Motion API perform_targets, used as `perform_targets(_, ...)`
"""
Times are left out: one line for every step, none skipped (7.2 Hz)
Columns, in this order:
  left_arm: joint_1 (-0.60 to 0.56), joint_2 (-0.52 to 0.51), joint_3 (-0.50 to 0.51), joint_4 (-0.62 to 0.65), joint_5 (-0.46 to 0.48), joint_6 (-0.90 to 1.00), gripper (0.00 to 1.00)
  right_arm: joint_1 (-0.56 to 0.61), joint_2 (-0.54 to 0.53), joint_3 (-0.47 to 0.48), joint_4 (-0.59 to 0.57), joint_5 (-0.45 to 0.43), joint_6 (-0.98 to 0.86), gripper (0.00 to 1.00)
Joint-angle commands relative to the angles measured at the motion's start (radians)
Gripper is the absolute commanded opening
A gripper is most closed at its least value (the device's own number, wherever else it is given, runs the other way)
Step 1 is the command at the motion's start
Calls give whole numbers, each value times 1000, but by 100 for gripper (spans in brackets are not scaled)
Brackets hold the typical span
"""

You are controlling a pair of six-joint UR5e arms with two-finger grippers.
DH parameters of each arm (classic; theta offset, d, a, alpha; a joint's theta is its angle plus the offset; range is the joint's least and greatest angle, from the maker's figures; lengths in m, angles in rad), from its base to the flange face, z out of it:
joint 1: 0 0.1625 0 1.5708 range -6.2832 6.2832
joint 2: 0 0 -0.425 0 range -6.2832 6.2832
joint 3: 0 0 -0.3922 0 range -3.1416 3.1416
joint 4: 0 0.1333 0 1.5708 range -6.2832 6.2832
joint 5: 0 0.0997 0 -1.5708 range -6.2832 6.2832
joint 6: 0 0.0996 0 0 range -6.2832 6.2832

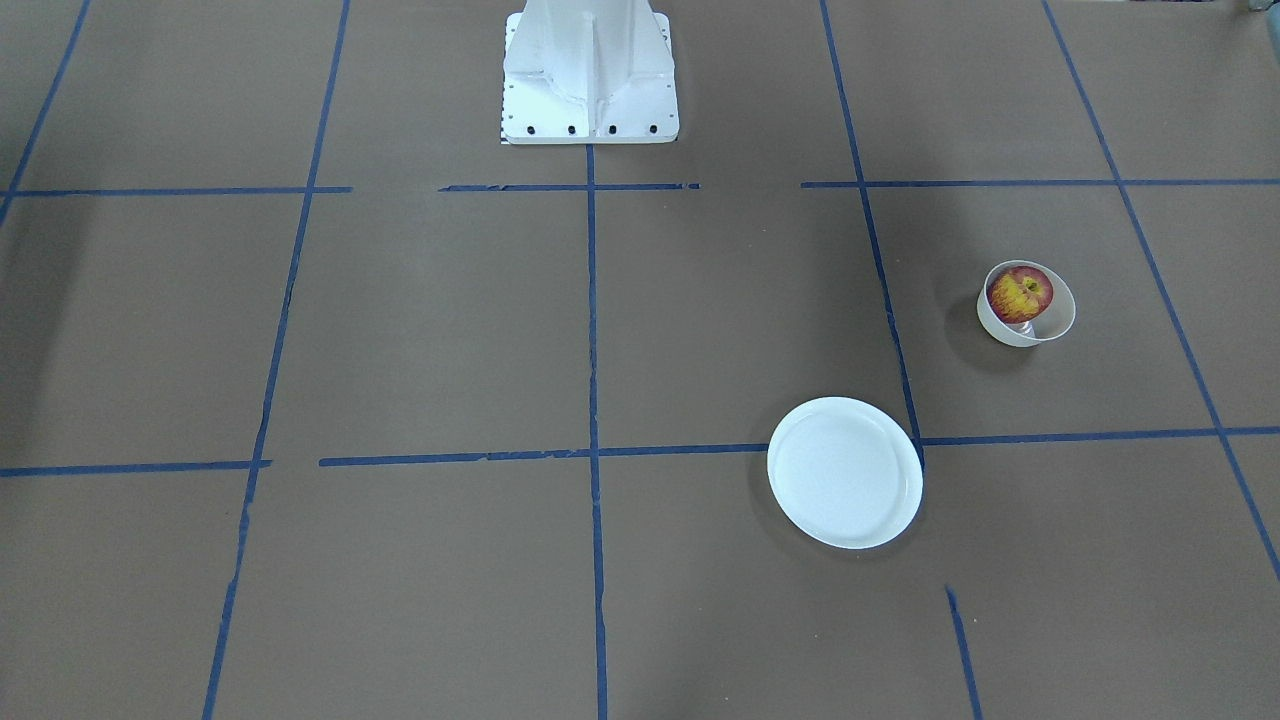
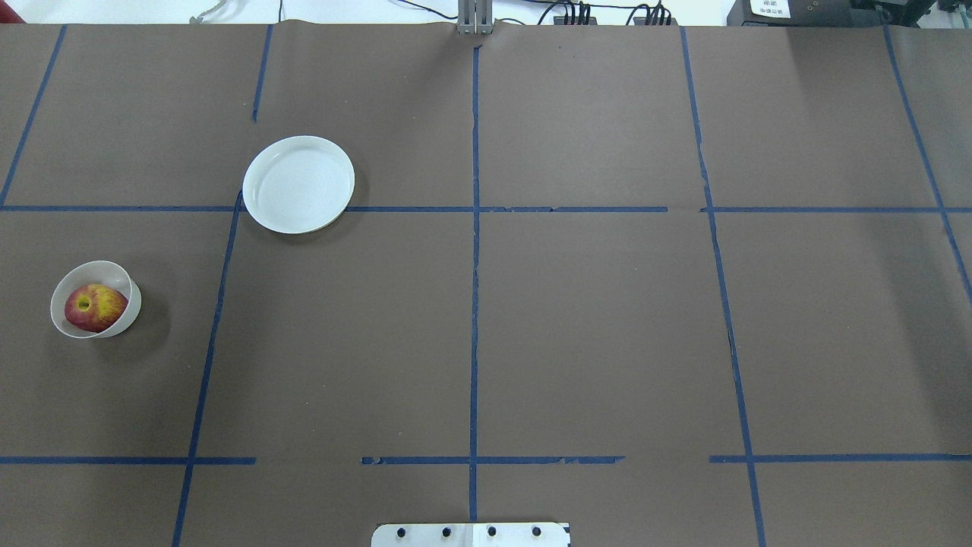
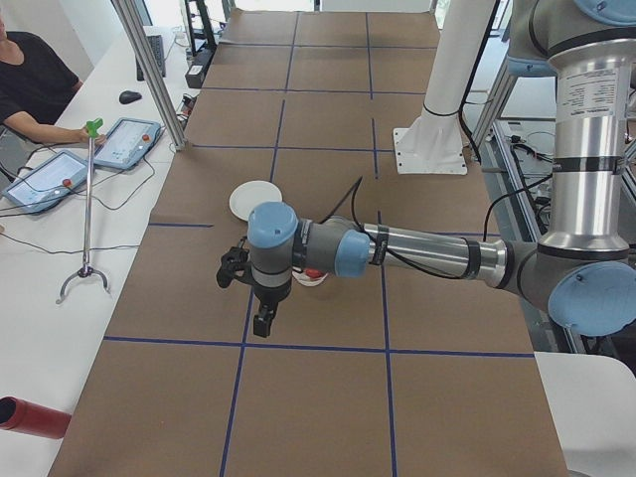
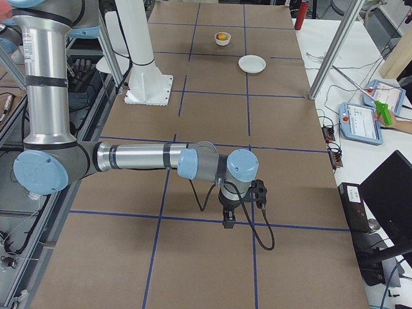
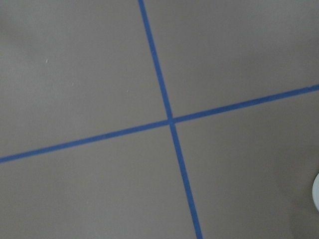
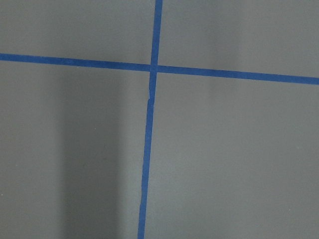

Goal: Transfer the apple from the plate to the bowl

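The red and yellow apple (image 1: 1020,293) lies inside the small off-white bowl (image 1: 1055,322), which stands upright. In the overhead view the apple (image 2: 95,308) and bowl (image 2: 132,302) are at the far left. The white plate (image 1: 845,472) (image 2: 298,184) is bare, about one grid square away from the bowl. The left gripper (image 3: 263,323) shows only in the exterior left view, hanging above the table in front of the bowl (image 3: 312,280). The right gripper (image 4: 229,219) shows only in the exterior right view, far from the bowl (image 4: 223,38) and plate (image 4: 252,64). I cannot tell whether either is open or shut.
The white robot base (image 1: 590,75) stands at the table's middle edge. Blue tape lines cross the brown table. An operator (image 3: 30,89), tablets (image 3: 124,142) and a grabber tool (image 3: 89,199) are at the side bench. A red cylinder (image 3: 30,417) lies near it.
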Motion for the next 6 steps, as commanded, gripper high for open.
perform_targets(-28,71,49,-1,-79,29,100,0,1,0,0,0,0,100)
perform_targets(-31,74,46,2,-73,27,100,0,1,0,0,0,0,100)
perform_targets(-31,72,43,7,-73,27,100,0,1,0,0,0,0,100)
perform_targets(-32,68,43,10,-73,26,100,0,-1,0,0,0,0,100)
perform_targets(-32,63,44,14,-73,26,100,0,1,0,-2,0,0,100)
perform_targets(-32,63,46,15,-73,26,100,0,1,0,0,0,0,100)
